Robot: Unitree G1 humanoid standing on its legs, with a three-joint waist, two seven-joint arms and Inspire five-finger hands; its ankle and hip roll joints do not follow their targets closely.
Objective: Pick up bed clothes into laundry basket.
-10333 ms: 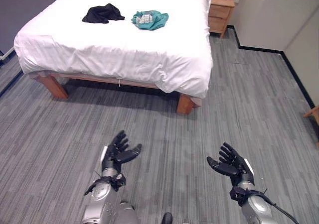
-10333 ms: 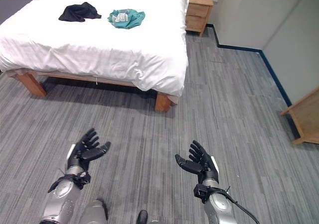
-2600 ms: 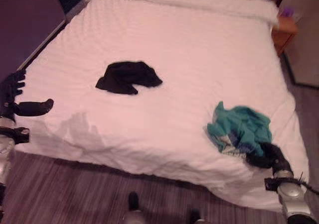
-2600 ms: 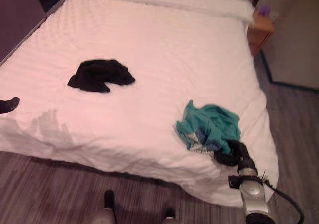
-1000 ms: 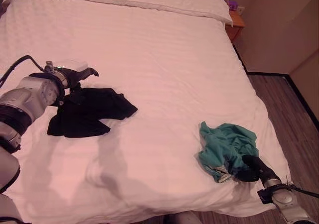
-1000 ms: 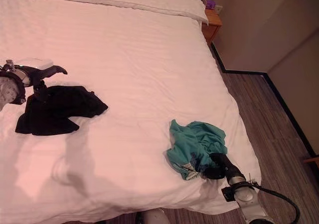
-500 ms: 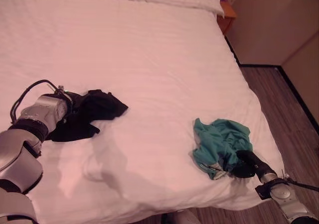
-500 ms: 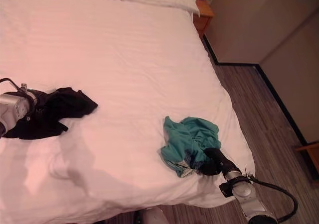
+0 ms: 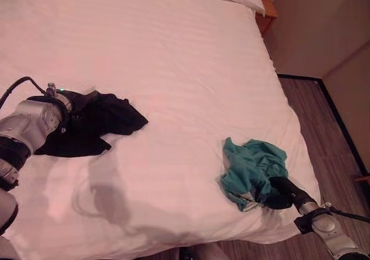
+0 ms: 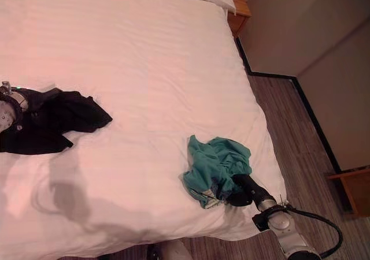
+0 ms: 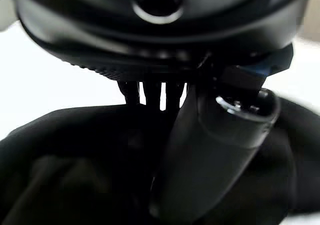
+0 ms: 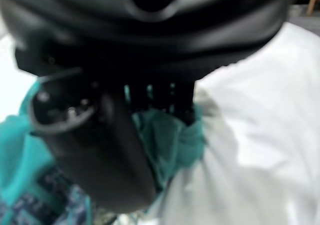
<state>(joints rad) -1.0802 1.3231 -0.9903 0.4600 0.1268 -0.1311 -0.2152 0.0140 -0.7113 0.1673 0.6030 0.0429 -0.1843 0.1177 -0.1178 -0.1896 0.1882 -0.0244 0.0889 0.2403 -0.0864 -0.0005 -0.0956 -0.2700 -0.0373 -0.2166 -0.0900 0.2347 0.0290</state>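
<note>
Two garments, two hands, each already at its own. The black garment [image 9: 92, 124] lies on the bed [image 9: 173, 58] toward its left side, with the left hand [image 11: 210, 150] buried in its near edge; the teal garment [image 10: 215, 167] sits near the right edge, with the right hand [image 12: 95, 150] pressed into it. Head views hide the fingers. The right wrist view shows fingers and thumb curled into teal cloth; the left shows them closing on black fabric. No basket is in sight.
</note>
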